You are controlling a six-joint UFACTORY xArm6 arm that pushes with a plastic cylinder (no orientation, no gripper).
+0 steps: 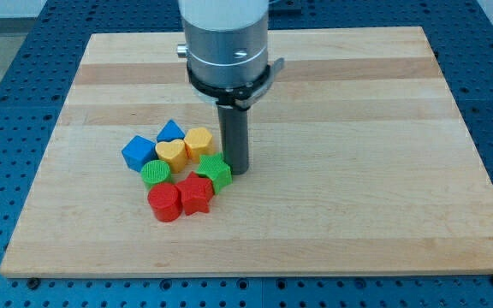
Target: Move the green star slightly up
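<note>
A wooden board (332, 214) is seen lying on a blue perforated table (7, 51), and over it the arm's grey cylindrical body (227, 47) is hung, ending in a dark rod. No pincer is fitted, so nothing can be said to be open, closed or gripping — only my tip (237, 173) is to be reported, and it is set down on the board just to the view's right of the green star (215, 171), touching it or very nearly; which of the two cannot be told.

The green star is taken as the landmark. It is found a little left of the board's middle, at the right edge of a tight cluster of blocks. Directly above it, toward the view's top, a yellow block (198, 142) is placed, touching or just beside it. Up and to its left a yellow heart (171, 153) is seen, and beyond that, further up-left, a blue block (170, 132) with a pointed top. Well to the star's left a blue cube (139, 153) is set — the cluster's leftmost piece. Just left of the star a green round block (156, 174) is lodged. Below the star a red star (197, 193) is pressed against it, and down-left of the star a red cylinder (165, 204) is stood.
</note>
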